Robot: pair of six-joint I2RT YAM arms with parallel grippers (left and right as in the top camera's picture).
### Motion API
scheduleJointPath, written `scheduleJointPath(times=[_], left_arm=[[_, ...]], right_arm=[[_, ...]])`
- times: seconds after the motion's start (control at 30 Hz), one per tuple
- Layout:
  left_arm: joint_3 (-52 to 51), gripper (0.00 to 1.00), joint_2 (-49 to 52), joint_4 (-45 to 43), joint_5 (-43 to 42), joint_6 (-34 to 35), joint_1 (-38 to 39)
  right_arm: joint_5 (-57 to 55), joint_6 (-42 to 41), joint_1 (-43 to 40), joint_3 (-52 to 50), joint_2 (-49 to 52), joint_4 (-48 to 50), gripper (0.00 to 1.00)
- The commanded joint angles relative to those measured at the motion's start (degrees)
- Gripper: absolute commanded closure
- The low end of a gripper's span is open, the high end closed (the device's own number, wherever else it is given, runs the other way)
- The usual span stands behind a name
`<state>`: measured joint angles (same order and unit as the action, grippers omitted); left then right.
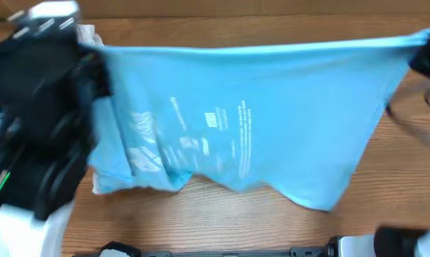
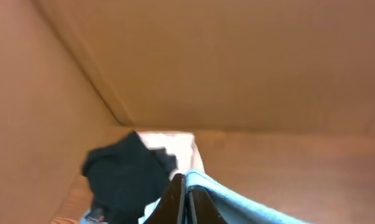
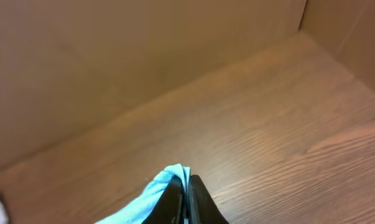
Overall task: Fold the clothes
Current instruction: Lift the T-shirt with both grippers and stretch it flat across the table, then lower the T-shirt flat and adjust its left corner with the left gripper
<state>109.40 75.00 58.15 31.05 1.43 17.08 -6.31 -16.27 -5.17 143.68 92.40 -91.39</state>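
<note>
The left gripper [image 2: 186,186] is closed tight on one top corner of the T-shirt [image 1: 272,121], and the right gripper [image 3: 187,186] is closed on the other. The single sky-blue shirt is stretched taut between them, its long axis running left to right across the table [image 1: 222,221] (white print showing). One black garment [image 2: 128,180] lies beside the left corner. Bare wood shows along the shirt's near edge and at its right.

The light-blue T-shirt [image 1: 272,114] with white print is hanging stretched wide, its top edge being held taut.
</note>
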Motion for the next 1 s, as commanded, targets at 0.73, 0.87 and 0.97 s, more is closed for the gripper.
scheduleJointPath(times=[0.73, 0.87, 0.97], left_arm=[[39.39, 0.96, 27.80, 5.88, -22.32, -8.15, -8.76], [36.59, 0.96, 32.22, 23.34, -27.76, -3.48, -8.74], [32.65, 0.96, 37.31, 31.17, -28.61, -3.08, -8.76]], right_arm=[[-12.24, 1.38, -0.70, 11.56, 15.80, 6.19, 0.96], [-17.29, 1.22, -0.72, 1.16, 17.44, 1.75, 0.96], [-18.12, 1.25, -1.22, -8.92, 18.03, 2.64, 0.96]])
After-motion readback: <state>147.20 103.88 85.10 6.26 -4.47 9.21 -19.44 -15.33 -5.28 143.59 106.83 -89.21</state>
